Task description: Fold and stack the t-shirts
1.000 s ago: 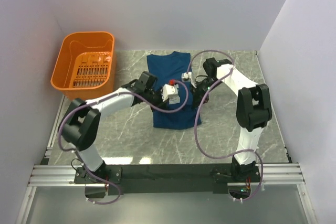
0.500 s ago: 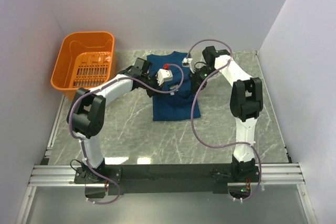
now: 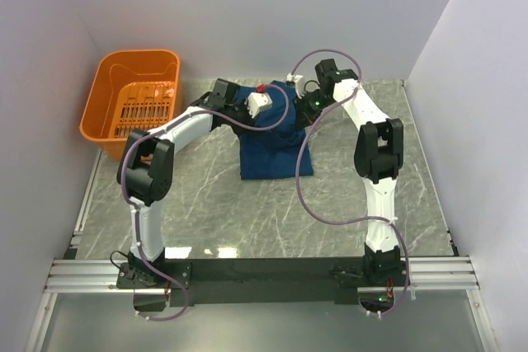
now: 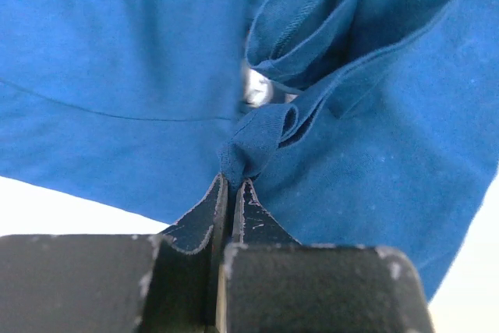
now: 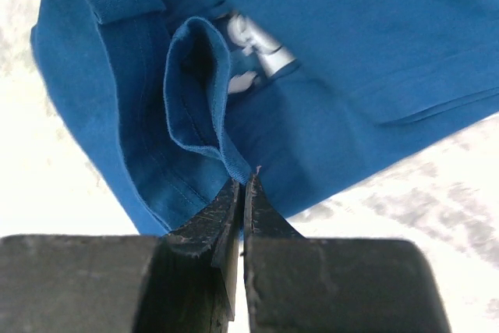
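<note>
Viewing from the top external camera: the dark blue t-shirt [image 3: 276,154] sits at the far middle of the marble counter [image 3: 206,212]. Its near half lies flat, and its far half is covered by both wrists. The tips of the left gripper [image 3: 272,111] and right gripper [image 3: 307,109] are too small and crowded to read here, so jaw state cannot be told from this view. A purple cable [image 3: 301,187] hangs across the shirt's right edge. An orange basket [image 3: 136,53] stands at the far left, well apart from the shirt.

Left wrist view: the left gripper [image 4: 231,185] has its jaws pressed together, pinching a bunched fold of t-shirt [image 4: 117,76] fabric. One finger [image 4: 199,220] shows dark and scuffed. A hemmed edge loops open just above the pinch. A blurred white patch of the print [image 4: 256,87] peeks out between the layers, too soft to make out. The shirt is cut off at the top and on both sides.

Right wrist view: the right gripper [image 5: 243,181] is also closed tight, nipping a stitched hem of the t-shirt [image 5: 374,37]. The hem curls into an open loop directly above the tips. The white-and-grey print [image 5: 253,44] is partly hidden behind that loop and motion-blurred. Pale counter [image 5: 437,193] shows below the shirt at right.
</note>
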Robot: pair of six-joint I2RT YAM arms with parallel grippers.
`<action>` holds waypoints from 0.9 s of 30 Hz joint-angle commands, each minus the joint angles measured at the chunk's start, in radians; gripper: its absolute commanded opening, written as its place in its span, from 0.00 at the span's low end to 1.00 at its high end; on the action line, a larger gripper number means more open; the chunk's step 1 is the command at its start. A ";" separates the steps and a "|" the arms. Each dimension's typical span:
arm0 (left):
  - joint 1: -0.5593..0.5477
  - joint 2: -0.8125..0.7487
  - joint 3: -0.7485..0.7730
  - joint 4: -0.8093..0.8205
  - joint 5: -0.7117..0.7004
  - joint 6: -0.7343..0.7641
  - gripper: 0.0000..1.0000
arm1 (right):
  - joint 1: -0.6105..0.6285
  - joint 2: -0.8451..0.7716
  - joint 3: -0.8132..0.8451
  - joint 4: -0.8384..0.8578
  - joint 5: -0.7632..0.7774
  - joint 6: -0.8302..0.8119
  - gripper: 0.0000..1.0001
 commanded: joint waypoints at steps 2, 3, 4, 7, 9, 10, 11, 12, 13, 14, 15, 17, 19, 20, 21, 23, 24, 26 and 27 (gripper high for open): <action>0.016 0.051 0.082 0.063 -0.061 -0.039 0.01 | -0.011 0.032 0.082 0.063 0.029 0.084 0.00; 0.019 0.058 0.088 0.075 -0.067 -0.051 0.01 | -0.014 0.040 0.086 0.084 0.032 0.095 0.00; 0.020 0.074 0.095 0.080 -0.073 -0.057 0.01 | -0.015 0.043 0.098 0.090 0.036 0.110 0.00; 0.025 0.092 0.108 0.104 -0.101 -0.075 0.01 | -0.016 0.064 0.120 0.104 0.049 0.128 0.00; 0.028 0.098 0.115 0.115 -0.121 -0.088 0.01 | -0.020 0.072 0.129 0.119 0.055 0.138 0.00; 0.029 0.104 0.118 0.133 -0.130 -0.094 0.01 | -0.020 0.074 0.129 0.127 0.055 0.147 0.00; 0.029 0.106 0.118 0.141 -0.130 -0.099 0.01 | -0.023 0.074 0.129 0.127 0.055 0.151 0.00; 0.029 0.107 0.118 0.152 -0.141 -0.108 0.01 | -0.022 0.077 0.129 0.132 0.056 0.154 0.00; 0.029 0.110 0.118 0.167 -0.144 -0.112 0.01 | -0.023 0.078 0.128 0.136 0.059 0.159 0.00; 0.029 0.114 0.121 0.175 -0.149 -0.117 0.01 | -0.023 0.078 0.128 0.142 0.059 0.165 0.00; 0.029 0.115 0.122 0.181 -0.159 -0.123 0.01 | -0.023 0.081 0.128 0.150 0.061 0.168 0.00; 0.029 0.121 0.127 0.199 -0.166 -0.135 0.01 | -0.022 0.083 0.128 0.165 0.070 0.182 0.00; 0.029 0.127 0.131 0.213 -0.178 -0.152 0.01 | -0.023 0.084 0.126 0.181 0.078 0.203 0.00; 0.029 0.130 0.134 0.221 -0.184 -0.160 0.01 | -0.020 0.084 0.122 0.188 0.089 0.217 0.00; 0.029 0.132 0.138 0.234 -0.192 -0.181 0.04 | -0.020 0.080 0.117 0.220 0.096 0.236 0.00; 0.029 0.141 0.148 0.247 -0.219 -0.207 0.24 | -0.022 0.068 0.093 0.280 0.172 0.347 0.08; 0.031 0.143 0.153 0.251 -0.228 -0.232 0.33 | -0.020 0.051 0.083 0.343 0.199 0.390 0.32; 0.026 0.143 0.173 0.245 -0.282 -0.255 0.43 | -0.022 0.032 0.066 0.382 0.227 0.469 0.49; 0.025 0.140 0.182 0.238 -0.297 -0.272 0.45 | -0.023 0.005 0.057 0.418 0.265 0.486 0.57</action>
